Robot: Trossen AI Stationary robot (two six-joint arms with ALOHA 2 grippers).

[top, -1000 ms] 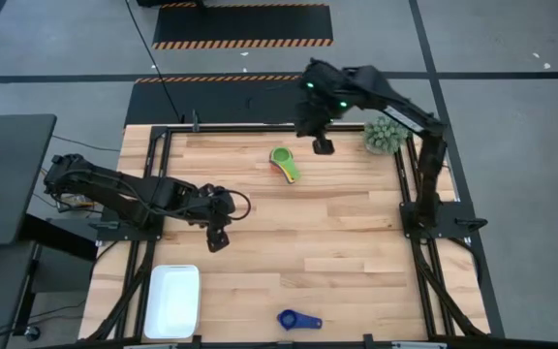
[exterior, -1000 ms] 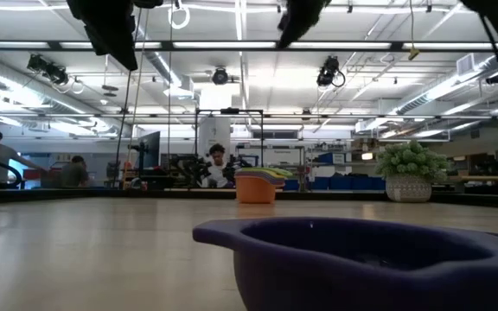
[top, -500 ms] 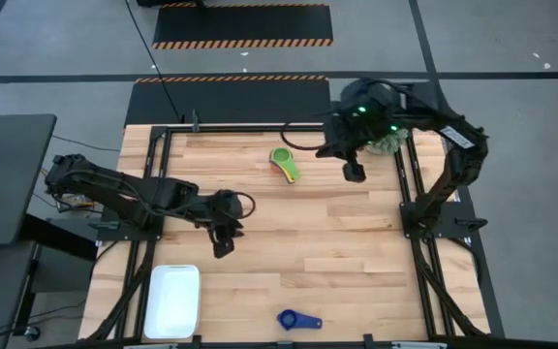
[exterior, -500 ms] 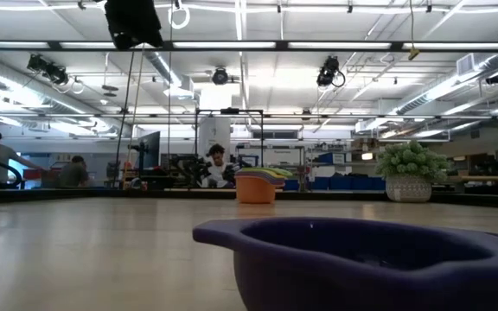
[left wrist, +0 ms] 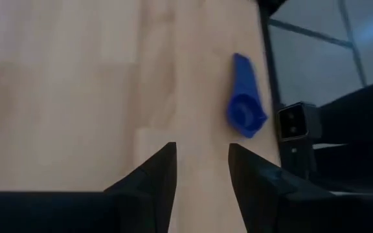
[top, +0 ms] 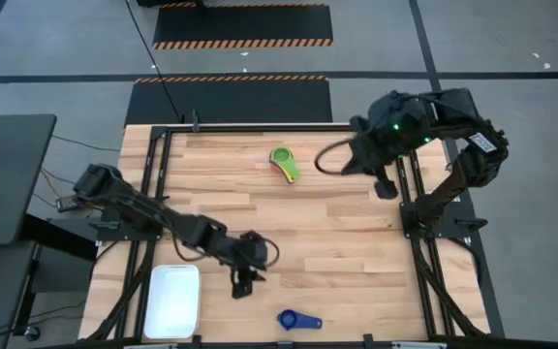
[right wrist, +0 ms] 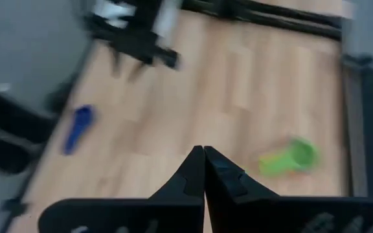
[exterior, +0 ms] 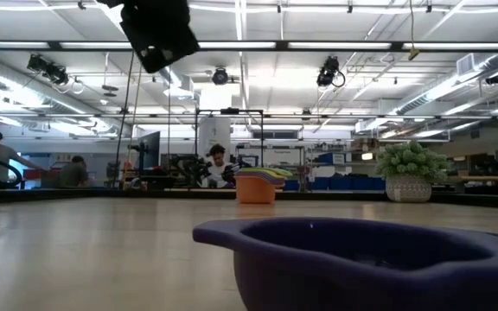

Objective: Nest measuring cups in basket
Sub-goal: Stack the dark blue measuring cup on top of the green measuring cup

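High view shows you the blue measuring cup (top: 298, 319) lying on the tabletop (top: 337, 233) near its front edge, well apart from the white basket (top: 173, 301) at the front left corner. Your left gripper (top: 242, 283) hovers between them, fingers (left wrist: 157, 178) parted and empty. A green and yellow cup stack (top: 284, 163) sits far back; your right gripper (top: 387, 186) hangs closed, empty, near the right edge

From table height the blue cup (exterior: 361, 259) is filling the foreground, its lower part and right side running off the edge. The left arm (exterior: 156, 30) is poking in from the top, its gripper cut off. The right wrist's picture is smearing everything (green cup (right wrist: 289, 158) included).
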